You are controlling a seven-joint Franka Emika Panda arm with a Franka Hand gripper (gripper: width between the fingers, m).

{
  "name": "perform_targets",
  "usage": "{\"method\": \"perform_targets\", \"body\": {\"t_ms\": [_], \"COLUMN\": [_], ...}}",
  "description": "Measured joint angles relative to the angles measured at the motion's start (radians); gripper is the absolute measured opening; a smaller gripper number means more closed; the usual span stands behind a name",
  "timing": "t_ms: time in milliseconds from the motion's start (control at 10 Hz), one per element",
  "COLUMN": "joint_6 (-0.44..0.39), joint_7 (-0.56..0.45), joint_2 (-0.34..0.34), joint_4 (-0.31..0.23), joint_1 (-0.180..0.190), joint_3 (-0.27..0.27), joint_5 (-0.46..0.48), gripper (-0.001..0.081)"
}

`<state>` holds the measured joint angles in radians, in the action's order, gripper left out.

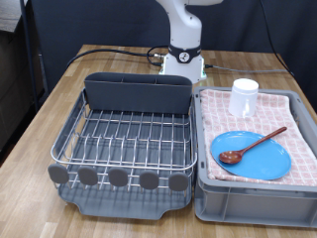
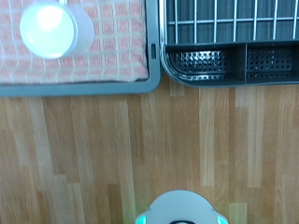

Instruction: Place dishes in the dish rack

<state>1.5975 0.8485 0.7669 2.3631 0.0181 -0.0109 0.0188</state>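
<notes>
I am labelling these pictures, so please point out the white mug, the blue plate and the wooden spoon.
white mug [image 1: 244,97]: exterior view, on its side wall.
blue plate [image 1: 267,161]: exterior view, on its bare surface below the spoon handle.
wooden spoon [image 1: 260,143]: exterior view, on the middle of its handle.

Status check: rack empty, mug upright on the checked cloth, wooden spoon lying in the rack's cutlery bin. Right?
Not quite. The wooden spoon lies across the blue plate in the cloth-lined bin, not in the cutlery bin; the exterior view shows it. The rest holds: the dish rack is empty and the mug stands on the checked cloth. The end effector is out of view.
</notes>
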Motion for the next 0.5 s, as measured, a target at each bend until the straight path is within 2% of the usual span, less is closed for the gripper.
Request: {"method": "perform_targets", "body": {"t_ms": [300, 500], "joint_6": [0.126, 0.148], "joint_7": [0.246, 0.360], "joint_2": [-0.046, -0.122], "joint_4": [0.003, -0.022], "joint_1": [-0.002, -0.002], "joint_3": [0.066, 0.112], "joint_5": [0.053, 0.072], "gripper": [0.0802, 0.0802]}}
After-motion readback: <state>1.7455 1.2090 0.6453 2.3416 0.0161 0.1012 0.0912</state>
